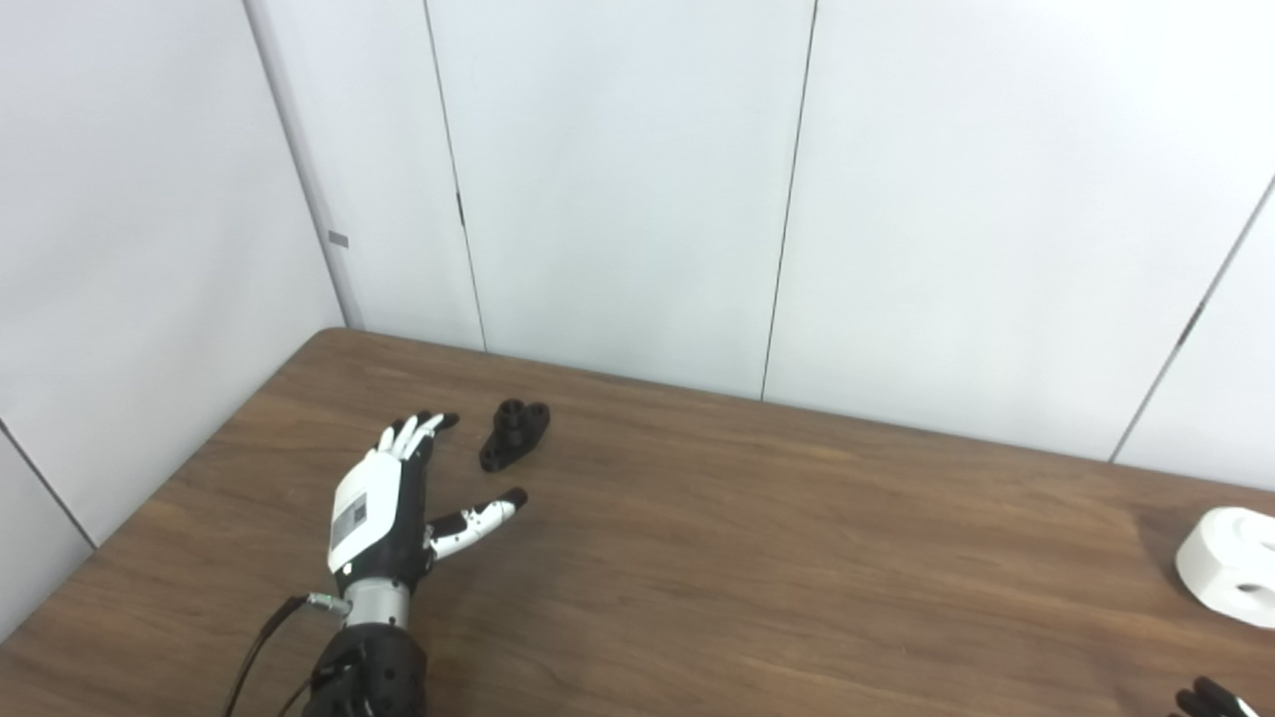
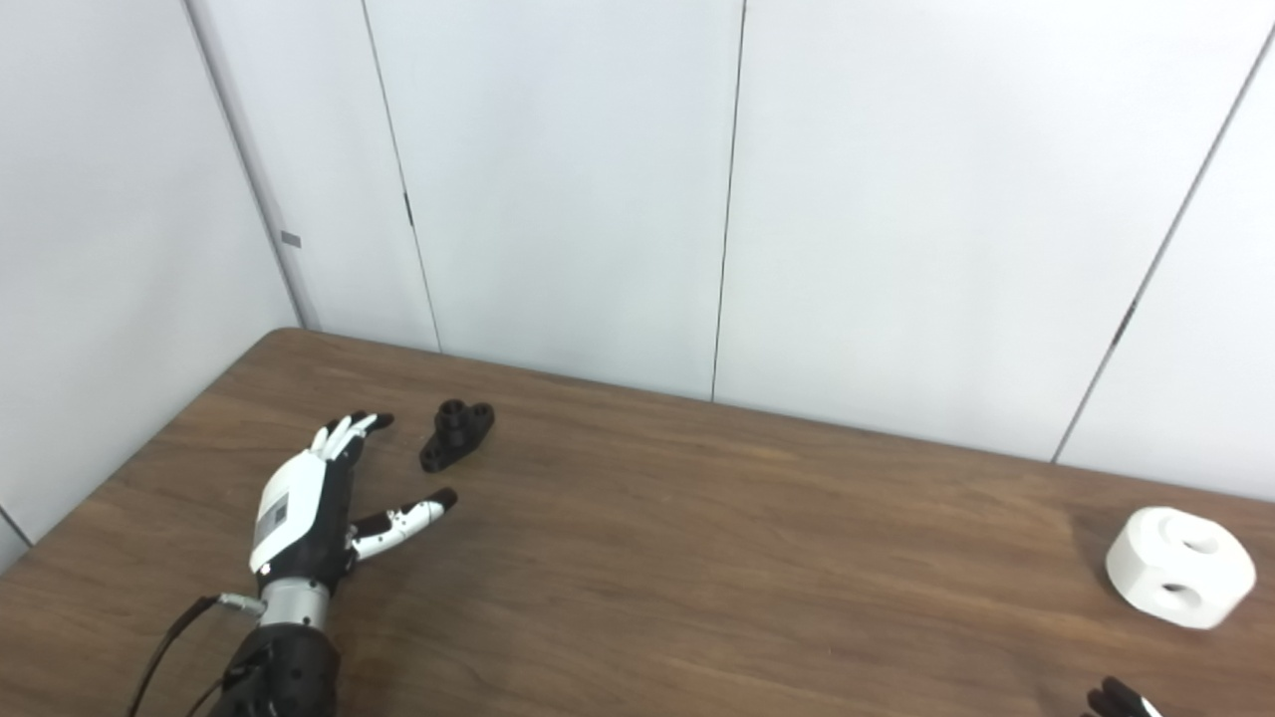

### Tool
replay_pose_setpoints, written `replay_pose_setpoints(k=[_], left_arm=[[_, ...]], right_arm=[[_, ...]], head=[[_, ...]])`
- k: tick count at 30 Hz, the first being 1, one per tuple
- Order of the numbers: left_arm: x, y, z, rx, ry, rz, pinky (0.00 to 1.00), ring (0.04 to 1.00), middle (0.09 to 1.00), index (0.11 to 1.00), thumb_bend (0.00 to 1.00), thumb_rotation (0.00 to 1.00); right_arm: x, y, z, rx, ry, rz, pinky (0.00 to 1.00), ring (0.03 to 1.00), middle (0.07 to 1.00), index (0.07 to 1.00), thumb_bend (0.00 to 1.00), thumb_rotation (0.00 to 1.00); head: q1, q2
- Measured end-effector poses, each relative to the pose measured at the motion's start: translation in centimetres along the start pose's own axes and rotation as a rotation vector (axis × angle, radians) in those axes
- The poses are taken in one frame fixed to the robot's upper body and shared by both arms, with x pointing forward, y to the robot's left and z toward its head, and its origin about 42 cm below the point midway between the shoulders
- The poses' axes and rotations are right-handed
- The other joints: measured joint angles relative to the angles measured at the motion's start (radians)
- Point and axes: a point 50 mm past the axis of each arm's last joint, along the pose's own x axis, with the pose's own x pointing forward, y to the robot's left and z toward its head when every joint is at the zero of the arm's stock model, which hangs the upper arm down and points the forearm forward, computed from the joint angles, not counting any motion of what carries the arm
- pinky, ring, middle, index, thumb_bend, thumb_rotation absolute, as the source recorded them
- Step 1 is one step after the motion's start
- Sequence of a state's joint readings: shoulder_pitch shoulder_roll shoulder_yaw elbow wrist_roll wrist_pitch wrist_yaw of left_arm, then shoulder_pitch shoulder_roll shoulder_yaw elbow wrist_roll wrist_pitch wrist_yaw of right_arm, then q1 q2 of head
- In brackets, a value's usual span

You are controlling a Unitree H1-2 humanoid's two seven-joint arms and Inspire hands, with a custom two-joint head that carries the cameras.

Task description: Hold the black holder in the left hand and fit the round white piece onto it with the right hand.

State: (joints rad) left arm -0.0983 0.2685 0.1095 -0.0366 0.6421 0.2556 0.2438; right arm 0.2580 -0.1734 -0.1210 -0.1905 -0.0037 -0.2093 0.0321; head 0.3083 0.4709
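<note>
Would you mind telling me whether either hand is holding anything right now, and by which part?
Nothing is held. The left hand is open beside the black holder, not touching it. Only the right hand's fingertips show, short of the round white piece.

Black holder [image 1: 514, 433] lies flat far left; round white piece [image 2: 1179, 580] rests far right.

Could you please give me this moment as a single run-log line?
left robot hand: open, beside black holder, not touching | right robot hand: mostly out of view | round white piece: untouched on table
</note>
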Motion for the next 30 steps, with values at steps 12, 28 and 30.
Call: replay_pose_setpoints(k=[12, 28, 30], left_arm=[[4.1, -2.5, -0.7, 0.224, 0.003, -0.009, 1.00, 0.993, 0.936, 0.842, 0.85, 0.48], [6.3, -3.5, -0.8, 0.259, 0.072, -0.040, 1.00, 0.989, 0.932, 0.839, 0.86, 0.54], [6.6, -3.6, -0.9, 0.252, 0.085, -0.048, 1.00, 0.986, 0.928, 0.828, 0.87, 0.53]], right_arm=[[-0.1, 0.0, 0.0, -0.010, 0.001, 0.002, 0.64, 0.816, 0.841, 0.841, 0.82, 0.95], [-0.1, 0.1, 0.1, -0.018, -0.007, -0.001, 0.68, 0.813, 0.830, 0.831, 0.78, 0.95], [-0.1, 0.1, 0.1, -0.019, -0.007, -0.001, 0.69, 0.820, 0.836, 0.836, 0.79, 0.96]], head=[[-0.011, 0.003], [-0.017, 0.000], [-0.020, 0.000]])
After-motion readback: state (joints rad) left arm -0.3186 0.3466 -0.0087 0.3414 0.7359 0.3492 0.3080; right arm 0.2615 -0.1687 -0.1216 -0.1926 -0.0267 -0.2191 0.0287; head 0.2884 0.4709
